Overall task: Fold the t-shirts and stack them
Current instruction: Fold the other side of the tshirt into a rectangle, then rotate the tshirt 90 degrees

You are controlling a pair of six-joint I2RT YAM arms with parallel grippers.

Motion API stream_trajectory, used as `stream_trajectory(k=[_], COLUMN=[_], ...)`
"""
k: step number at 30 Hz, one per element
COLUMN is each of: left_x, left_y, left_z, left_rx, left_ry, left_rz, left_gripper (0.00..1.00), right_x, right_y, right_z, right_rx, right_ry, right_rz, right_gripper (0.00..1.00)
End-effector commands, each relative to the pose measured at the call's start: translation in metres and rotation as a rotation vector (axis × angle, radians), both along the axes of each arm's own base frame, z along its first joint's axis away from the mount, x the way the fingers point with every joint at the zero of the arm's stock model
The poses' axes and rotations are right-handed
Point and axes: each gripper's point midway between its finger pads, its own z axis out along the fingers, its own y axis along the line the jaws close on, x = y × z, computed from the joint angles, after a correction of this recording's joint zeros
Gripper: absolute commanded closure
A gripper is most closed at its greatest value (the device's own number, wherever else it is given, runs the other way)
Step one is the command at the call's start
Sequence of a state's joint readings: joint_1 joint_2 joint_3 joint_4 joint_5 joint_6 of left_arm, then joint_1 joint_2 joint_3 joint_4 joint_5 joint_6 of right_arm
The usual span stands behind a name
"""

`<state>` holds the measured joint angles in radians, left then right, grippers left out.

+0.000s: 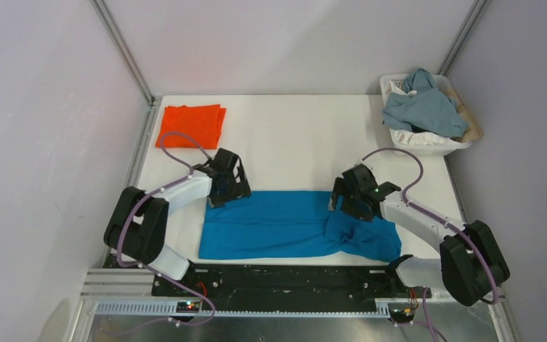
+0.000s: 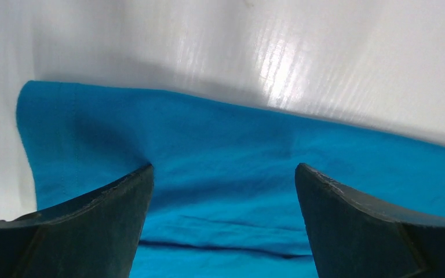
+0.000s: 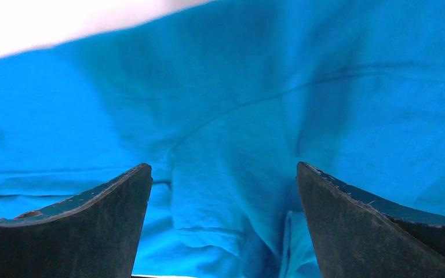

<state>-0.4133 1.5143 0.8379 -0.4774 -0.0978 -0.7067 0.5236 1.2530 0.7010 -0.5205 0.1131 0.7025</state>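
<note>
Beneath spread left gripper (image 2: pixel 223 168) and spread right gripper (image 3: pixel 224 165): blue t-shirt (image 1: pixel 278 228), unheld.

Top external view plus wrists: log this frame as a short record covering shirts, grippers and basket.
blue t-shirt: laid as a long band by the table near edge, right end bunched
orange t-shirt: folded, far left corner
left gripper: open, over the band's left end, empty
right gripper: open, over the bunched right end, empty
basket: far right corner, grey-blue cloth inside
</note>
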Motion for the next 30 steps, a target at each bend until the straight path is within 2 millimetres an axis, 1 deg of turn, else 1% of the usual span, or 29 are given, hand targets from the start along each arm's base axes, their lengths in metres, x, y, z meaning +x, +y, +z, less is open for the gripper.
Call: stream_trajectory(k=[1,2,5,6,7,8,9,10,11,12,13,14,15,16,17,18,19,20,21,22,23,24,25,26,27,28,29,30], left_x=[-0.008,-0.01,-0.019,-0.02,-0.025,-0.027,-0.033,-0.034,-0.04,-0.041,-0.044,-0.046,-0.049,-0.05,-0.051,-0.052,-0.054,-0.053,-0.053,-0.053,-0.053,-0.053,-0.053,-0.052,-0.056,-0.055,-0.059,-0.062], left_y=[0.004,0.005,0.007,0.006,0.005,0.005,0.006,0.007,0.01,0.01,0.01,0.008,0.005,0.0,-0.007,-0.01,-0.017,-0.02,-0.03,-0.035,-0.044,-0.049,-0.059,-0.066,-0.072,-0.077,-0.082,-0.089], left_z=[-0.019,-0.023,-0.03,-0.03,-0.032,-0.03,-0.032,-0.029,-0.032,-0.028,-0.026,-0.025,-0.022,-0.02,-0.016,-0.014,-0.01,-0.009,-0.005,-0.004,-0.002,-0.001,0.0,0.003,0.0,0.002,0.0,0.001], left_rx=[0.023,0.027,0.024,0.017,0.007,-0.002,-0.004,-0.009,-0.009,-0.018,-0.028,-0.043,-0.063,-0.085,-0.098,-0.107,-0.116,-0.126,-0.14,-0.151,-0.16,-0.169,-0.173,-0.184,-0.18,-0.188,-0.18,-0.186], left_ry=[0.038,0.048,0.076,0.076,0.09,0.084,0.094,0.083,0.09,0.073,0.067,0.065,0.059,0.058,0.044,0.038,0.025,0.019,0.004,-0.003,-0.011,-0.01,-0.012,-0.014,-0.004,-0.007,-0.004,-0.002], left_rz=[0.003,0.004,0.009,0.008,0.005,0.006,0.013,0.018,0.029,0.034,0.046,0.051,0.054,0.054,0.038,0.049,0.035,0.051,0.033,0.039,0.019,0.027,0.004,0.007,-0.007,0.001,-0.01,-0.018], left_gripper=[0.0,0.0,0.0,0.0,0.0,0.0,0.0,0.0,0.0,0.0,0.0,0.0,0.0,0.0,0.0,0.0,0.0,0.0,0.0,0.0,0.0,0.0,0.0,0.0,0.0,0.0,0.0,0.0], right_x=[-0.009,-0.013,-0.015,-0.013,-0.012,-0.004,-0.003,0.007,0.011,0.028,0.033,0.054,0.074,0.085,0.107,0.116,0.138,0.143,0.166,0.173,0.19,0.195,0.209,0.212,0.223,0.225,0.236,0.249], right_y=[-0.011,-0.012,-0.011,-0.008,-0.006,-0.003,-0.001,0.003,0.003,0.004,0.003,0.006,0.012,0.013,0.022,0.027,0.035,0.04,0.049,0.051,0.057,0.058,0.065,0.067,0.073,0.076,0.086,0.095], right_z=[-0.018,-0.024,-0.037,-0.04,-0.045,-0.044,-0.049,-0.047,-0.052,-0.047,-0.055,-0.046,-0.043,-0.043,-0.042,-0.043,-0.042,-0.056,-0.042,-0.053,-0.04,-0.047,-0.03,-0.037,-0.023,-0.031,-0.017,-0.015], right_rx=[0.004,0.022,0.071,0.097,0.101,0.126,0.137,0.176,0.182,0.215,0.21,0.226,0.222,0.207,0.205,0.206,0.212,0.22,0.238,0.229,0.231,0.221,0.226,0.215,0.217,0.219,0.257,0.282], right_ry=[0.032,0.041,0.067,0.065,0.078,0.06,0.076,0.056,0.066,0.027,0.044,0.0,-0.014,-0.023,-0.031,-0.029,-0.037,-0.001,-0.038,-0.01,-0.022,0.004,-0.008,0.015,0.01,0.037,0.025,0.016], right_rz=[-0.077,-0.09,-0.116,-0.12,-0.123,-0.132,-0.132,-0.142,-0.154,-0.175,-0.19,-0.195,-0.193,-0.181,-0.169,-0.151,-0.14,-0.128,-0.109,-0.102,-0.079,-0.07,-0.04,-0.032,-0.01,-0.005,0.013,0.023], right_gripper=[0.01,0.01,0.01,0.01,0.01,0.01,0.01,0.01,0.01,0.01,0.01,0.01,0.01,0.01,0.01,0.01,0.01,0.01,0.01,0.01,0.0,0.01,0.0,0.01,0.0,0.0,0.01,0.01])
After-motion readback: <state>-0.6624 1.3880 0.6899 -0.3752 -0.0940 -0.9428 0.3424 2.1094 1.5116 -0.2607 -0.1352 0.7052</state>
